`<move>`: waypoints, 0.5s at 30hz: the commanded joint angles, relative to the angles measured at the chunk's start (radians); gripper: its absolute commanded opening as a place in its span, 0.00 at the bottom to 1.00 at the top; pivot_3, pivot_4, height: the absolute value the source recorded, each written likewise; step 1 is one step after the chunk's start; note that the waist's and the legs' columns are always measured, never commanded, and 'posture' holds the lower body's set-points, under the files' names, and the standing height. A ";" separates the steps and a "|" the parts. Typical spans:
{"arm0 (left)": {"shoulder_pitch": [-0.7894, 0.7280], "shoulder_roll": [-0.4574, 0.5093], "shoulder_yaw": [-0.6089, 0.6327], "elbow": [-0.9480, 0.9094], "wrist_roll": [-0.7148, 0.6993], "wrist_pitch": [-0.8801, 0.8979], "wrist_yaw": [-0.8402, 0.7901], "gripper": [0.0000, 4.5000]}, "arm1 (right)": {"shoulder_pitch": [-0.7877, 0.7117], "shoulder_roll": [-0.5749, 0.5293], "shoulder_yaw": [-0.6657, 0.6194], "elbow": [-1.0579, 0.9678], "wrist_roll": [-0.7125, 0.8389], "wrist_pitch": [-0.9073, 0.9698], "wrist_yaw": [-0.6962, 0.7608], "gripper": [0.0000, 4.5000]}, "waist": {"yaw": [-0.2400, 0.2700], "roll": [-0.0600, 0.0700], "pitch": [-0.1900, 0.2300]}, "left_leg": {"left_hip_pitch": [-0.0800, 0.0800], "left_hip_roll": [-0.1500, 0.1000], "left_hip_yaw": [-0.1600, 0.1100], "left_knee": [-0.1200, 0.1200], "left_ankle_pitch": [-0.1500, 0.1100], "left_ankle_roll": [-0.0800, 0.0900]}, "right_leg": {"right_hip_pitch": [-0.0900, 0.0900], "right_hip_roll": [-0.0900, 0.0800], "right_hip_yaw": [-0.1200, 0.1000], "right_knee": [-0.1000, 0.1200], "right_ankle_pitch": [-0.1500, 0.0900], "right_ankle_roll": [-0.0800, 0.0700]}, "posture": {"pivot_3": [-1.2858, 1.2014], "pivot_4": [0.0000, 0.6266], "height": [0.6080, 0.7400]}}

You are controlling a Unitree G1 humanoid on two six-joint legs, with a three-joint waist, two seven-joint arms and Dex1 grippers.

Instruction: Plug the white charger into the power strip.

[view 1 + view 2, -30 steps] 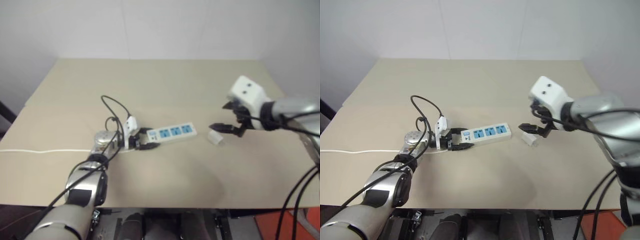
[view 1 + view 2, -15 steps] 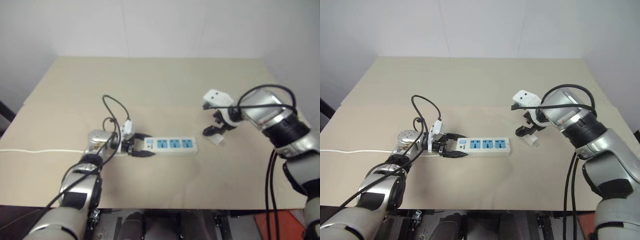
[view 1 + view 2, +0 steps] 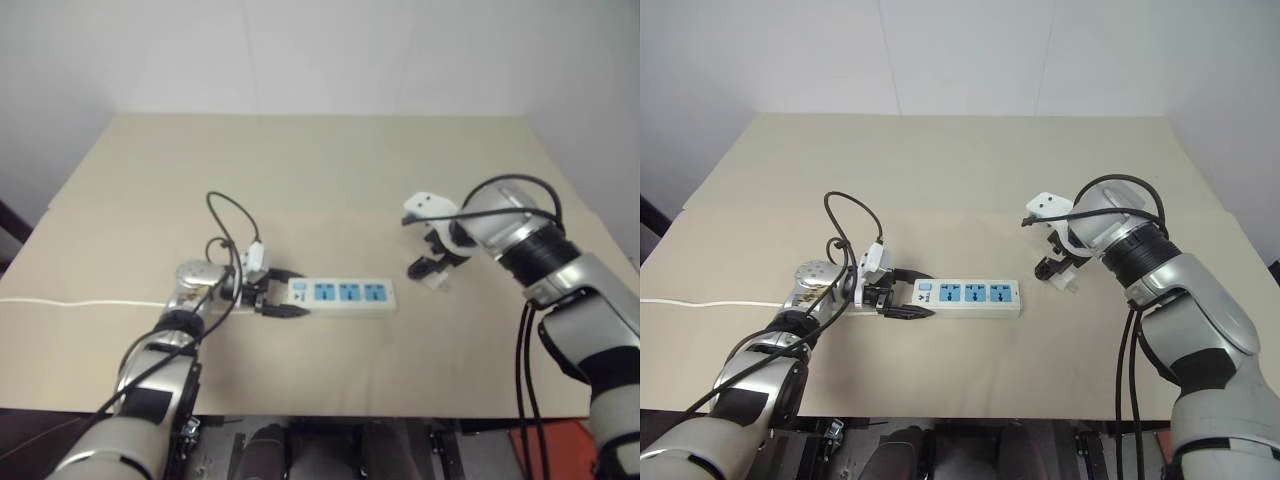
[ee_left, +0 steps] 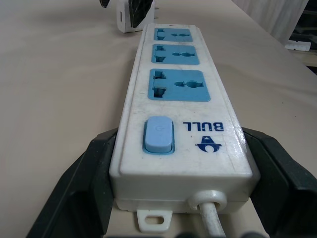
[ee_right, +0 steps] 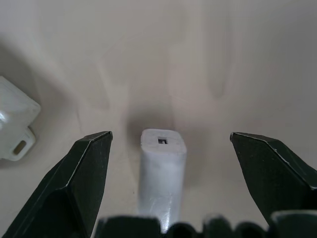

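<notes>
One white charger (image 5: 163, 171) is seen lying on the table (image 3: 330, 170), at the right of centre in the left eye view, just beyond the free end of the power strip (image 3: 340, 295) and not touching it. In the right wrist view the charger lies between the two black fingers (image 5: 79, 183) of the right gripper (image 3: 1057, 262), with a clear gap on each side, so these fingers are spread wide and nothing is held by them yet.

The power strip lies near the middle of the frame, with its three blue sockets in a row and all of them free. Its switch end is clamped by the left gripper (image 3: 272, 299), whose fingers are pressed against both sides of the strip; the thin white cord (image 3: 80, 302) is led away to the left edge of the frame.

Compared with one second ago, the right gripper has been brought down and turned to point at the table, and it is now placed over the charger instead of beside it. The strip has also been turned by the left gripper, from a slanted line to a nearly horizontal one in the frame.

It is judged that the approach is finished and the closing of the fingers on the charger is the next step. The plugging itself is not yet begun.
</notes>
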 commanded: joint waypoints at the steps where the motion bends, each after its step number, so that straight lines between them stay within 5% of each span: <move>1: 0.015 -0.010 -0.019 -0.015 0.008 -0.007 -0.015 0.73 | -0.018 -0.002 -0.007 0.017 -0.035 -0.017 0.015 1.00 | 0.001 0.000 0.000 | 0.000 0.000 0.000 0.000 0.000 0.000 | 0.000 0.000 0.000 0.000 0.000 0.000 | 0.52 0.24 1.00; 12: 0.019 -0.004 -0.004 -0.004 0.021 -0.017 -0.015 0.73 | -0.007 0.020 -0.005 0.048 -0.079 -0.040 0.053 1.00 | -0.001 0.001 -0.001 | 0.000 0.000 0.000 0.001 0.000 0.000 | 0.000 0.000 0.000 0.000 0.000 0.000 | 0.52 0.24 1.00; 15: 0.020 -0.006 0.000 -0.002 0.025 -0.018 -0.015 0.73 | -0.001 0.023 0.001 0.055 -0.093 -0.050 0.061 0.81 | -0.001 0.001 -0.001 | 0.000 0.000 0.000 0.001 0.000 0.000 | 0.000 0.000 0.000 0.000 0.000 0.000 | 0.52 0.24 1.00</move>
